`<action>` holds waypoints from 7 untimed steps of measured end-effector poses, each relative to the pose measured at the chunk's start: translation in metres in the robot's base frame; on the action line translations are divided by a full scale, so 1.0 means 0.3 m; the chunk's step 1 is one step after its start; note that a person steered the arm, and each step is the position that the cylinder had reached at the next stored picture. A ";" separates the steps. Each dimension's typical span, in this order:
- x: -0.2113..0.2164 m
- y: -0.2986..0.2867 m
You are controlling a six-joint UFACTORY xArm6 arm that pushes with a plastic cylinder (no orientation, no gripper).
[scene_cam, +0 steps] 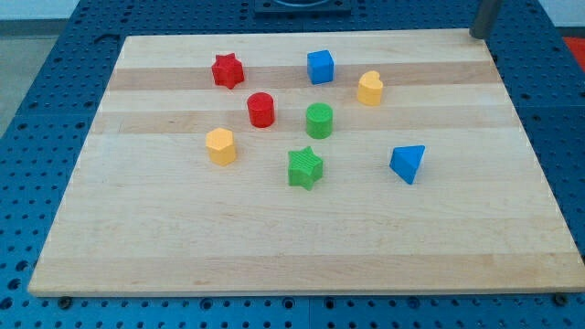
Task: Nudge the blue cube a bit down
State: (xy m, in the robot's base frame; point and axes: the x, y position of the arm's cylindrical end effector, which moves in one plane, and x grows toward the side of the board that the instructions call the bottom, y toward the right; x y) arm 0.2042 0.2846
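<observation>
The blue cube (pixel 320 67) sits on the wooden board (pixel 183 238) near the view's top, slightly right of centre. My tip (pixel 479 35) is at the board's top right corner, far to the right of the cube and touching no block. A yellow heart-shaped block (pixel 369 89) lies just right of and below the cube. A green cylinder (pixel 319 120) stands directly below the cube.
A red star (pixel 228 70) lies left of the cube. A red cylinder (pixel 260 109), a yellow hexagonal block (pixel 220 145), a green star (pixel 305 168) and a blue triangular block (pixel 408 164) lie lower down. Blue perforated table surrounds the board.
</observation>
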 end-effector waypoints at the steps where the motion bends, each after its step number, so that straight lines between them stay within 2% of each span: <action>1: -0.002 -0.018; 7: -0.026 -0.252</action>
State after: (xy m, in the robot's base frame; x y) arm 0.1964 0.2089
